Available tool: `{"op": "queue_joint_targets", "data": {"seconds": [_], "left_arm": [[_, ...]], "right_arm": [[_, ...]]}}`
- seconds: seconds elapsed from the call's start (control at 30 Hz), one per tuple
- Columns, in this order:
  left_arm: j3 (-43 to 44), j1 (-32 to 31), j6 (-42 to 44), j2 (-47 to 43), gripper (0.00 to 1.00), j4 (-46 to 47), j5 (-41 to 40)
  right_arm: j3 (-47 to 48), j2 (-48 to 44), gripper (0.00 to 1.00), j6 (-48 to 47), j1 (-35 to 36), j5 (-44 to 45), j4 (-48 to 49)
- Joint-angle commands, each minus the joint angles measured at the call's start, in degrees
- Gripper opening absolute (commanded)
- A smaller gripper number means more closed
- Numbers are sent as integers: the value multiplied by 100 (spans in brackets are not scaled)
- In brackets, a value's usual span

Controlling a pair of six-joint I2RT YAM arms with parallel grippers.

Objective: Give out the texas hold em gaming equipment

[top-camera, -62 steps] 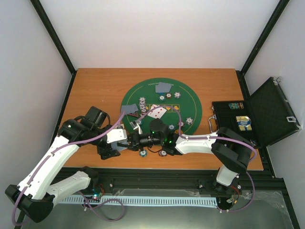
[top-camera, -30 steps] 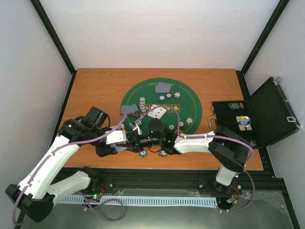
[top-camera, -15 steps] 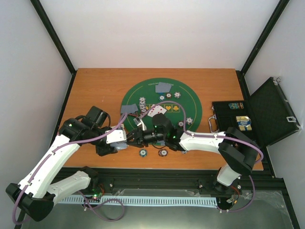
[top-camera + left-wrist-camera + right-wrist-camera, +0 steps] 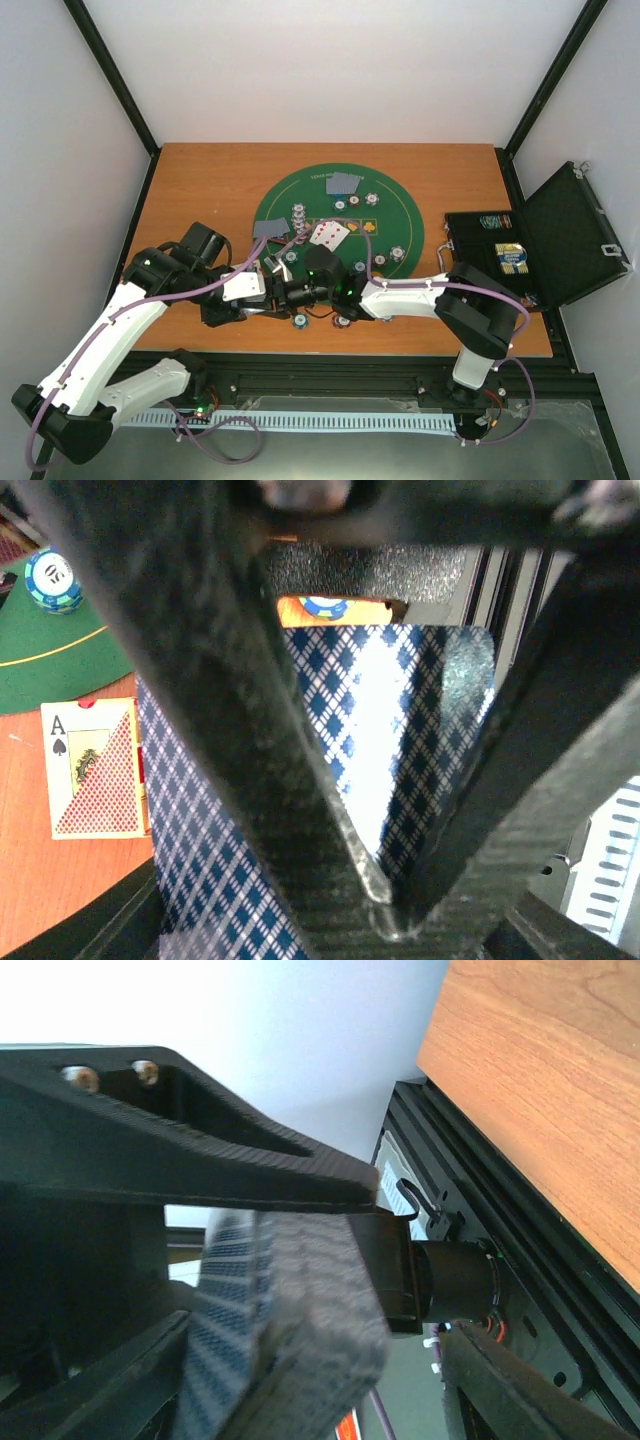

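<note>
My left gripper [image 4: 250, 300] [image 4: 385, 880] is shut on a stack of blue-checked playing cards [image 4: 400, 710] off the green mat's near-left edge. My right gripper [image 4: 272, 295] [image 4: 320, 1260] faces it, jaws apart, with a blue-patterned card's edge [image 4: 228, 1280] between its fingers. On the mat [image 4: 400, 215] lie face-down cards [image 4: 345, 183] [image 4: 270, 229] and face-up cards [image 4: 328, 233]. Striped chips sit near them [image 4: 297, 215] [image 4: 398, 253], and two chips [image 4: 300, 320] [image 4: 342, 320] lie on the wood under the right arm. A card box with an ace of spades [image 4: 90, 770] printed on it lies beside the held stack.
An open black case [image 4: 560, 240] stands at the table's right edge with small packs inside. Black frame posts and white walls surround the wooden table [image 4: 200, 190]. The table's near edge and a black rail [image 4: 520, 1260] run just below both grippers.
Half a second ago my right gripper had pulled back toward the mat; it is now at the left gripper's cards again with wider jaws. The left arm has stayed put.
</note>
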Motion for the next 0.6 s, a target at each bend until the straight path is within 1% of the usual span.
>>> {"op": "queue_joint_targets", "data": {"seconds": [0.0, 0.1, 0.2, 0.27, 0.37, 0.57], "left_arm": [[259, -14, 49, -13, 53, -62, 112], [300, -14, 51, -52, 53, -98, 127], [334, -14, 40, -67, 53, -149, 139], [375, -14, 26, -69, 53, -173, 169], [430, -13, 18, -58, 53, -187, 213], [429, -9, -15, -28, 53, -167, 212]], "right_arm": [[170, 212, 64, 44, 78, -31, 148], [151, 138, 59, -112, 11, 36, -202], [8, -65, 51, -345, -122, 130, -623], [-142, -205, 49, -413, -211, 157, -787], [-291, -367, 42, -481, -286, 190, -933], [-305, -560, 33, -511, -307, 245, -998]]}}
